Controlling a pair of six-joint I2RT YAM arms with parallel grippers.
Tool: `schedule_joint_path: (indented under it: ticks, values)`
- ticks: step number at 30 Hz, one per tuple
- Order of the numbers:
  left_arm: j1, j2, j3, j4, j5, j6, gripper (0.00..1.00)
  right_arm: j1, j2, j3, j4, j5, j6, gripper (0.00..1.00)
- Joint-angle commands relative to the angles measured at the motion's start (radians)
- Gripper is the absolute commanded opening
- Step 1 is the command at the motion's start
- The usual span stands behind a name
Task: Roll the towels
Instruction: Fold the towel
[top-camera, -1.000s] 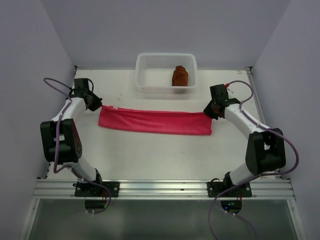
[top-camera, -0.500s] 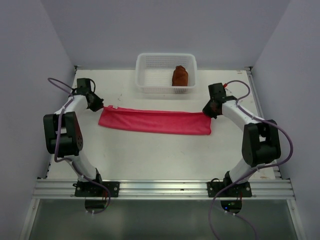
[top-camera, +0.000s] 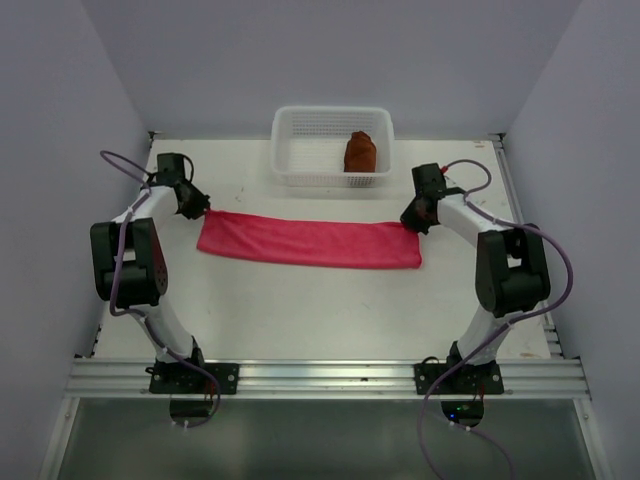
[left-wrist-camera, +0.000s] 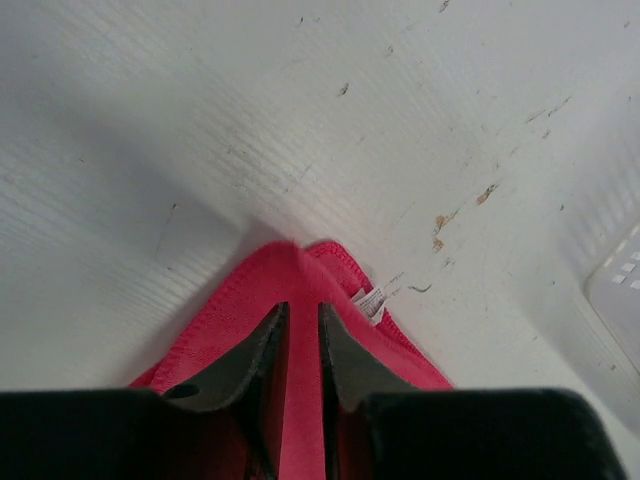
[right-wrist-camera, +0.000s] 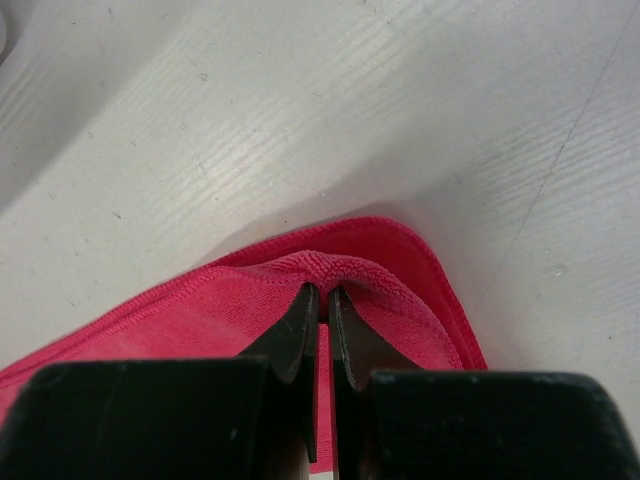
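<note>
Right gripper (right-wrist-camera: 323, 300) is clamped on one end of the pink towel (top-camera: 310, 242); left gripper (left-wrist-camera: 298, 320) has its jaws slightly apart over the other. It lies flat before the basket (top-camera: 283, 140) — not yet rolled. The rust-brown towel (top-camera: 360, 152) sits rolled inside, so we judge half done.

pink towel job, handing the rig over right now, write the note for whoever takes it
Left gripper: fingers slightly parted astride the left corner of the pink towel; grip unclear.
Right gripper: shut on the right corner.
The pink towel lies as a long flat strip across the table, in front of the white basket.
Done: the rust-brown towel sits in the basket, apparently rolled.
Left: roll the pink strip, then probably basket it.
</note>
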Motion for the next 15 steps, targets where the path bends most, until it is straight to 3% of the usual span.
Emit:
schedule_joint_path:
  ticks: [1,4,9,15]
  values:
    - [-0.003,0.008,0.051,0.007,-0.027,0.028,0.21,-0.007,0.011,0.047,0.014,0.004,0.002,0.0]
    - [-0.003,0.0,0.057,0.007,-0.042,0.034,0.25,-0.007,0.023,0.064,-0.005,0.015,-0.005,0.04]
    - [-0.004,-0.031,0.059,0.01,-0.052,0.051,0.29,-0.007,0.015,0.085,-0.039,0.049,-0.018,0.27]
    - [-0.006,-0.106,0.011,0.043,-0.033,0.074,0.31,-0.007,-0.034,0.087,-0.1,0.104,-0.044,0.34]
